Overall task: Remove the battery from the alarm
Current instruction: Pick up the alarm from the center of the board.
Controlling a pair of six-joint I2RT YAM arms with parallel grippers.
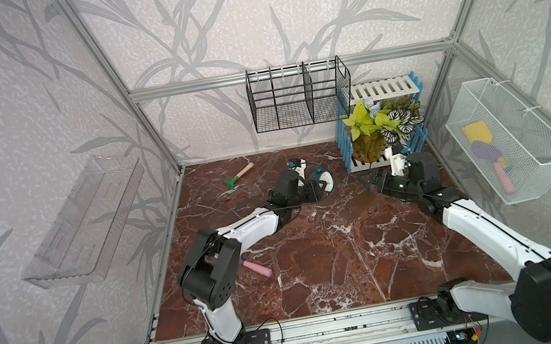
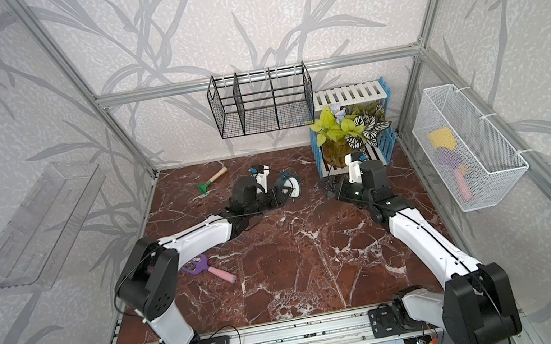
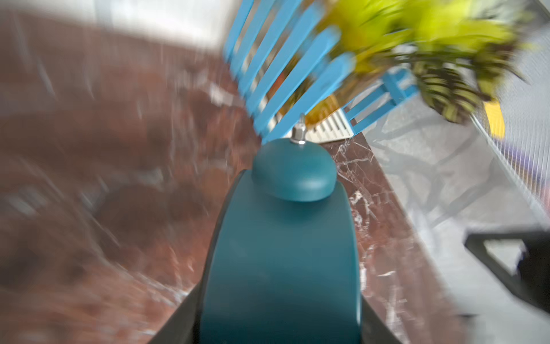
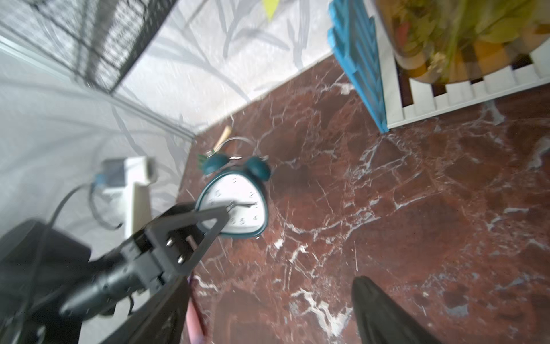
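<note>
The dark-teal alarm (image 1: 322, 178) with its white dial shows in both top views, low over the marble at the back middle (image 2: 289, 185). My left gripper (image 1: 311, 189) is shut on it. In the left wrist view the teal body (image 3: 279, 238) fills the space between the two fingers. In the right wrist view the dial (image 4: 238, 205) faces the camera, partly behind a left finger (image 4: 205, 226). My right gripper (image 1: 373, 179) is a little to the alarm's right, open. Only marble shows between its fingers (image 4: 378, 312). The battery is not in view.
A blue-and-white slatted stand with a plant (image 1: 383, 124) is just behind the right gripper. A green hand rake (image 1: 238, 176) lies at the back left. A pink-handled tool (image 1: 256, 267) lies by the left arm. A black wire rack (image 1: 299, 95) and a white mesh basket (image 1: 510, 137) hang on the walls.
</note>
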